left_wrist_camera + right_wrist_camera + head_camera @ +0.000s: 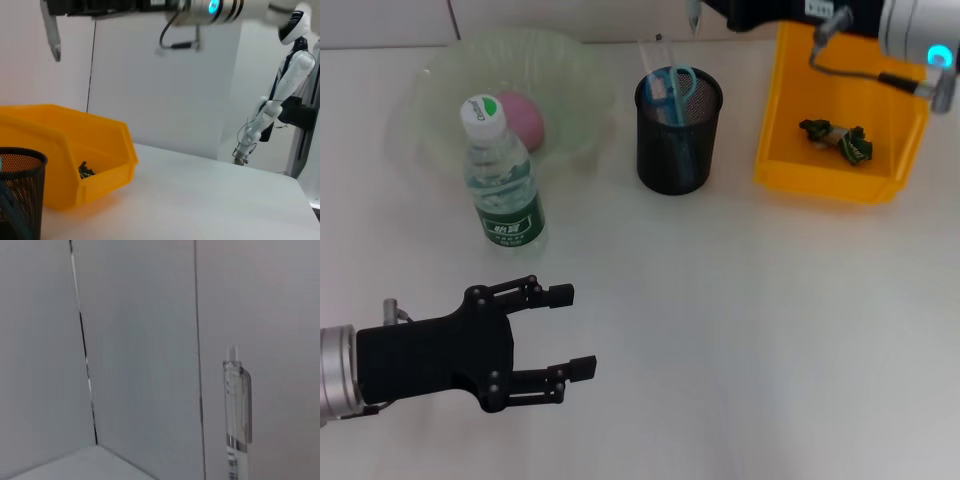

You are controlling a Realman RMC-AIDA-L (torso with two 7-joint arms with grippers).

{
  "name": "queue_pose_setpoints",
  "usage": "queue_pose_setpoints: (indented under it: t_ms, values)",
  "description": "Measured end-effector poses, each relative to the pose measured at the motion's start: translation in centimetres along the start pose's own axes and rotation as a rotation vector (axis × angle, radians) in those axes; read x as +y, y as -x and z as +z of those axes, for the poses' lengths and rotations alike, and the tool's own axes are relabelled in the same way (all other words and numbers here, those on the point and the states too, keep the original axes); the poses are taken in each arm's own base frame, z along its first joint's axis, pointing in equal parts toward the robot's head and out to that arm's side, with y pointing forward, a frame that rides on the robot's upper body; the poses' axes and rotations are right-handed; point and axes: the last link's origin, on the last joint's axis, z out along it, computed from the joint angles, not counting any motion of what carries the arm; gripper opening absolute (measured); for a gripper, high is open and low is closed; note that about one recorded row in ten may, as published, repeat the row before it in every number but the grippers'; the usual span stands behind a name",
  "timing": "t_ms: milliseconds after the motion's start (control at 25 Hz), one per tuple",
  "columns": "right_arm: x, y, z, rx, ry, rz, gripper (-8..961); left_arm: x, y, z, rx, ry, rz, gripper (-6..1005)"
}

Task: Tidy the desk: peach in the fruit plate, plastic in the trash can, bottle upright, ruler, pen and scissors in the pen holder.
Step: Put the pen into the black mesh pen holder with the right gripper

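Pen (236, 410): clear barrel, clip near the upper end, a printed band lower down. It hangs roughly upright in the right wrist view, against the wall. In the head view only its tip (693, 17) shows at the top edge, just behind and above the pen holder (678, 130). The right gripper itself is cut off by the frame there; judged to be grasping the pen, since the pen hangs in the air under that arm, but the fingers are not visible.

Step in hand (judgement): drop the pen into the pen holder. To do it well:
- bring the tip over the middle of the mesh cup's mouth, clear of the scissors (672, 85) and ruler (655, 60) already standing in it;
- keep the pen near vertical, lower until the tip is below the rim, then release;
- avoid nudging the rim, the cup looks light and could tip.

Surroundings: peach (528, 117) lies in the fruit plate (440, 75); bottle (500, 175) stands upright just in front of it; plastic (837, 138) lies in the yellow trash can (790, 160). Left gripper (565, 333) hovers low over the bench (750, 330), fingers spread, holding nothing.
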Motion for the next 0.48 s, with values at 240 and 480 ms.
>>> queue_pose_setpoints:
  t_ms: [240, 480]
  values:
    - [-0.6, -4.4, 0.2, -0.197, 0.009, -0.072, 120, -0.1, -0.1, 0.1, 0.001, 0.003, 0.003, 811]
    - [-2.1, -8.5, 0.8, -0.299, -0.051, -0.052, 120, -0.1, -0.2, 0.2, 0.0, 0.006, 0.005, 811]
